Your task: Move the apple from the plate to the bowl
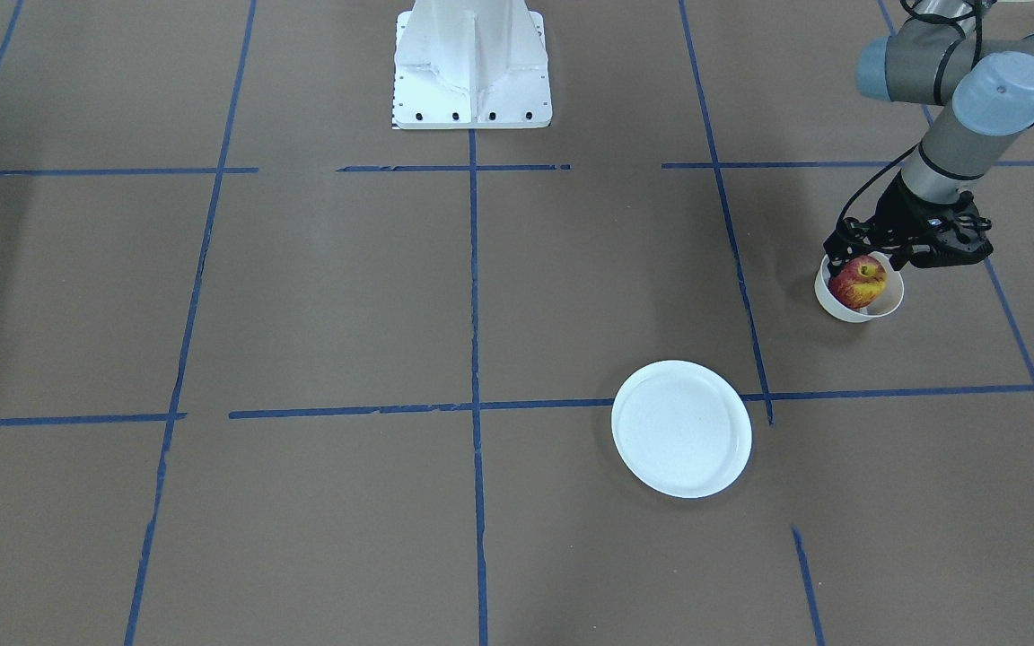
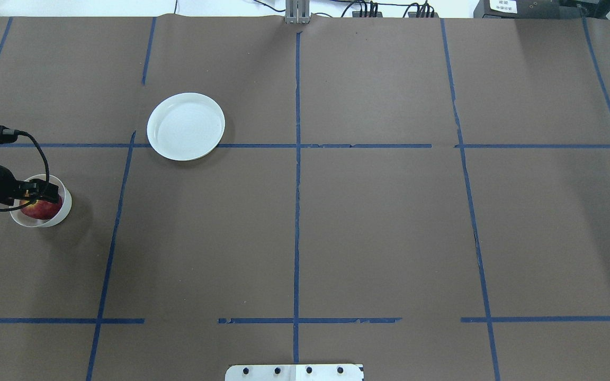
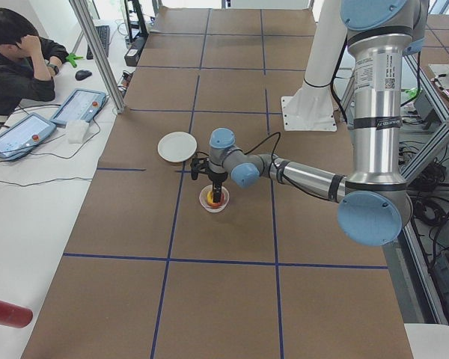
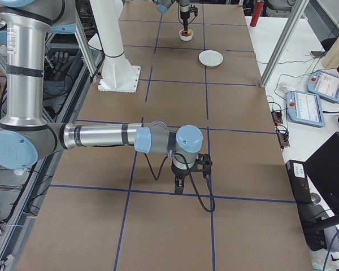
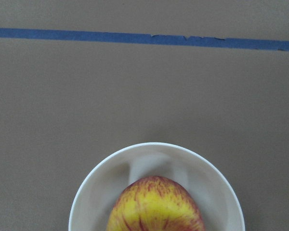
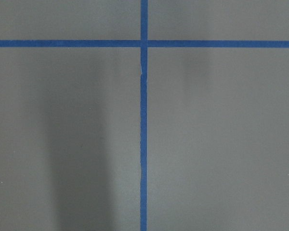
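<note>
Apple [image 1: 857, 282] in bowl [image 1: 840, 308], my left gripper [image 1: 863, 258] directly above.
The apple sits inside the bowl, well apart from the plate [image 1: 681, 429]. I cannot tell whether my left gripper grasps it or has released, nor my right gripper's state.

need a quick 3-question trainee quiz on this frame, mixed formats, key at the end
1. True or false: the flat round white plate has something lying on it.
2. Where is the small red-and-yellow apple? A: on the plate. B: in the small cream-white bowl. C: held in the air, clear of both dishes.
3. Fill in: the gripper above the bowl belongs to the robot's ___ arm.

Key: 1 false; 2 B; 3 left.
</note>
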You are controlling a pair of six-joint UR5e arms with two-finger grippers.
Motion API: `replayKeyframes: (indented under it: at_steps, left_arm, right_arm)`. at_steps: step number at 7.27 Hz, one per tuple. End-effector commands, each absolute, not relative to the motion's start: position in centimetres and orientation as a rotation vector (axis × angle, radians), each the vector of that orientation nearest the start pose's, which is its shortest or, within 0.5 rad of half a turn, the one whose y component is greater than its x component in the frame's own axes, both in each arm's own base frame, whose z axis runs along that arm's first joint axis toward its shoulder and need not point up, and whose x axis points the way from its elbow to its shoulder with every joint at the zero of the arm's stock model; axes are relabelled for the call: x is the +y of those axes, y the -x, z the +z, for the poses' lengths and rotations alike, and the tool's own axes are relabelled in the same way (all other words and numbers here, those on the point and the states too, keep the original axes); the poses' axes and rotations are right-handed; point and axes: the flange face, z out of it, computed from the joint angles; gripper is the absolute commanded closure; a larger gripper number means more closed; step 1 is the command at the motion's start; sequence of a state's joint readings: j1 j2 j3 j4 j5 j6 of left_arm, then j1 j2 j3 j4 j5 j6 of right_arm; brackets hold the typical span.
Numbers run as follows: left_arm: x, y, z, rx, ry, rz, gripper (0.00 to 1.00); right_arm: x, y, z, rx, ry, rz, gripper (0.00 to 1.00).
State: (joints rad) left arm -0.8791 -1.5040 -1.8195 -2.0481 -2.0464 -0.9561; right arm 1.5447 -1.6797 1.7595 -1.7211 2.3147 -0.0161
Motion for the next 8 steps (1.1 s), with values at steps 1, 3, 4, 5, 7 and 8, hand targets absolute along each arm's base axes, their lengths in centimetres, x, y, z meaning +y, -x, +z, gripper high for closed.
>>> replayKeyframes:
  at_steps: [1,3,4,5,7,8]
  left_arm:
    - [-45.2,-20.6,50.9,0.797,-0.15,-0.025,0.0]
    - [-49.1,-15.6,49.1,0.736,-0.261,0.095,0.0]
    - [-49.9,-13.0,49.3,0.71,-0.314,0.149,0.0]
    - [-50.6,-10.2,49.9,0.688,-0.339,0.152,0.0]
    - [-51.0,-4.5,52.7,0.694,-0.279,0.205,0.0]
    - [-50.4,-0.1,54.4,0.709,-0.237,0.199,0.0]
  right_arm:
    - [-44.1,-5.4,63.4,-0.743,0.071,-0.015,0.0]
    - [-44.1,-5.4,63.4,-0.743,0.071,-0.015,0.0]
    - [-44.1,-5.4,63.4,-0.743,0.071,-0.015,0.0]
    - [-44.1,-5.4,63.4,-0.743,0.071,-0.015,0.0]
    - [-44.1,-5.4,63.4,-0.743,0.071,-0.015,0.0]
    - [-44.1,-5.4,63.4,-0.743,0.071,-0.013,0.0]
